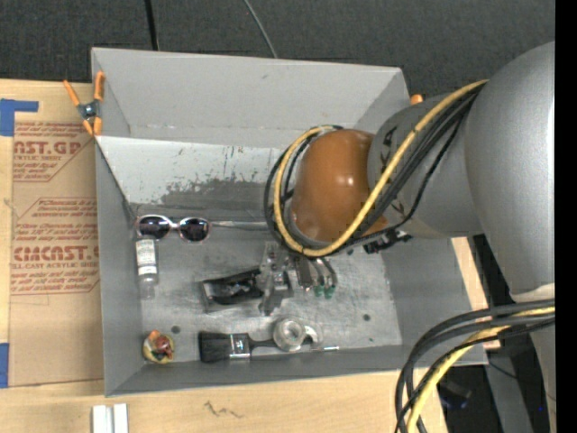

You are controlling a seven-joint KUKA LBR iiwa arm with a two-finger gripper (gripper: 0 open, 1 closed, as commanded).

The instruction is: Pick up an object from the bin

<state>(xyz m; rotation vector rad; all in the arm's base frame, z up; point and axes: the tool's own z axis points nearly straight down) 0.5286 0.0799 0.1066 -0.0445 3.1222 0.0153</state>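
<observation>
My gripper hangs below the arm's orange cover over the middle of the bin floor. Just to its left lies a black, elongated clip-like tool, whose right end reaches the gripper's metal parts; whether they touch I cannot tell. In front of the gripper lies a round silver metal piece. Beside that piece, along the bin's front wall, is a black brush with a label.
A pair of dark sunglasses lies at the back left of the floor, its thin arm stretching right. Below it lies a small clear bottle. A small multicoloured ball sits in the front left corner. The arm and cables cover the bin's right side.
</observation>
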